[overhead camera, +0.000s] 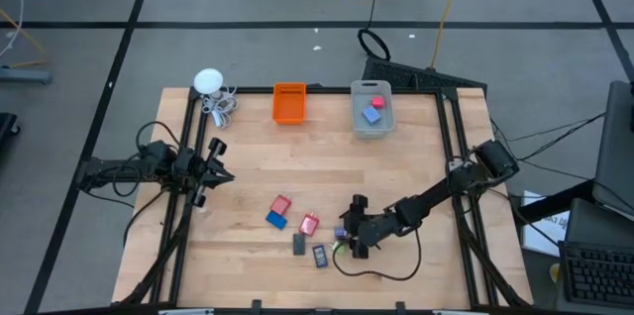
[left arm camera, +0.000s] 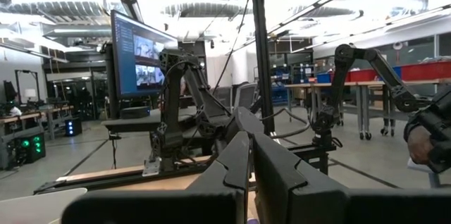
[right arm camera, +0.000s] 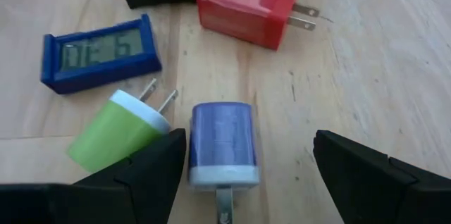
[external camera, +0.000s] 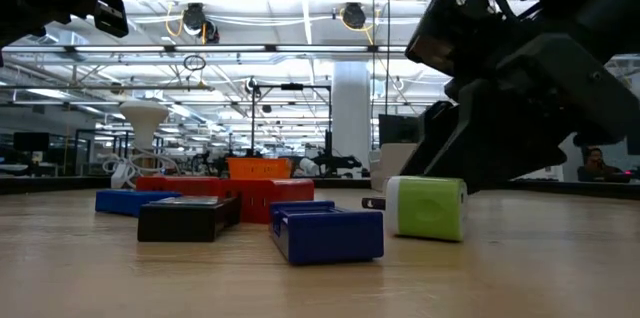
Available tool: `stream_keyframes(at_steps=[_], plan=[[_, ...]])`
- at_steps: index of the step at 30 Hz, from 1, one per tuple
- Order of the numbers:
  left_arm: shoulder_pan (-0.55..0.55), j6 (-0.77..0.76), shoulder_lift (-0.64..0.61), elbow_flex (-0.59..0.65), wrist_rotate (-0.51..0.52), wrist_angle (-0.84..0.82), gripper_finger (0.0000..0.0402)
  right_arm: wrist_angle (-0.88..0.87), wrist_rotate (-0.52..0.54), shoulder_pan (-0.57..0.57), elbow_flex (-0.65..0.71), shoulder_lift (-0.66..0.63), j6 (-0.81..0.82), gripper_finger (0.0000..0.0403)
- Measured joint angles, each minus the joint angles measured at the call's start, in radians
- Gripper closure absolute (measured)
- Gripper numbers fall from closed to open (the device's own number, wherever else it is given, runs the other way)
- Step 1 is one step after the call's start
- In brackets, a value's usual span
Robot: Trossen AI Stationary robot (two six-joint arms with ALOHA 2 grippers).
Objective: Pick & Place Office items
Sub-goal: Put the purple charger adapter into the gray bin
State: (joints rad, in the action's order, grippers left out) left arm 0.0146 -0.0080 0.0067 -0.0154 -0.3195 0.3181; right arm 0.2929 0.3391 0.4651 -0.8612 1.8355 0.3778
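The office items lie in a cluster on the wood near the table's near edge. They are a red block (overhead camera: 281, 204), a blue block (overhead camera: 275, 220), a red plug charger (right arm camera: 250, 5), a dark grey piece (overhead camera: 299, 244), a small blue clock (right arm camera: 99, 53), a green charger (right arm camera: 116, 134) and a purple-blue charger (right arm camera: 222, 146). My right gripper (right arm camera: 248, 146) is open and low over the table, its fingers on either side of the purple-blue charger. The green charger lies just outside one finger. My left gripper (overhead camera: 224, 175) is shut and waits by the table's left edge. My right gripper comes in low and slanting from the table's right side. One finger (right arm camera: 151, 168) stands right against the long side of the purple-blue charger (right arm camera: 201, 146), which lies flat on the wood. I cannot tell whether they touch. The other finger is well apart.
An orange bin (overhead camera: 289, 103) and a clear grey bin (overhead camera: 371, 108) holding a red and a blue block stand at the far edge. A white round gadget with coiled cable (overhead camera: 210, 85) sits at the far left corner. Bare wood lies between the bins and the cluster.
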Motion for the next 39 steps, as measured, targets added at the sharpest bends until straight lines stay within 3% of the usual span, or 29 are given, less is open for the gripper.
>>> stream_keyframes(at_steps=[39], plan=[[0.0,0.0,0.0,0.0,0.0,0.0,0.0378,0.004,-0.058,-0.013,0.001,0.0,0.0,0.0103]])
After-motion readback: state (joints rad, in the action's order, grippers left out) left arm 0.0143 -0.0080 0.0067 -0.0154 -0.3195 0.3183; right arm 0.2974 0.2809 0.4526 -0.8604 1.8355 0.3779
